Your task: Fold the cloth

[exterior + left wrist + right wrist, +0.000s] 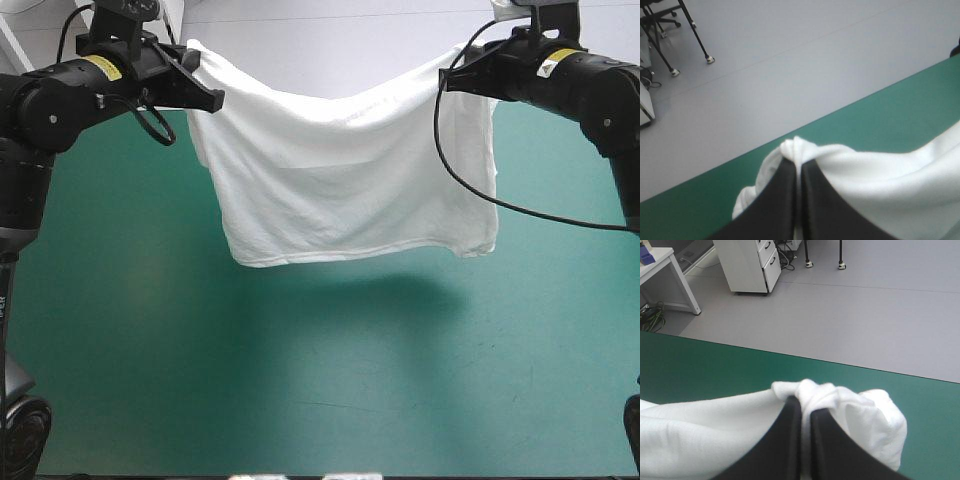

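Both arms are raised over the far half of the worktop [300, 400]. The left arm [60, 100] reaches in from the left edge and the right arm [590, 90] from the right edge, their wrists turned inward toward each other.

The left fingers [200, 95] are clenched on one upper corner of the T-shirt [340, 180]. In the left wrist view the fingers [780, 200] meet in a narrow arch, with a small knot of white cloth [880, 180] poking past the tips. The right fingers [465, 78] are clamped on the opposite upper corner. Up close they [830, 450] are all but closed, and bunched cloth [705, 435] spills over both sides.

The T-shirt hangs between the two grips as a loose sheet. Its top edge sags in the middle and its hem is lowest. It casts a soft shadow on the teal-green cover toward the near edge. In both wrist views the worktop's far edge runs just ahead of the fingertips.
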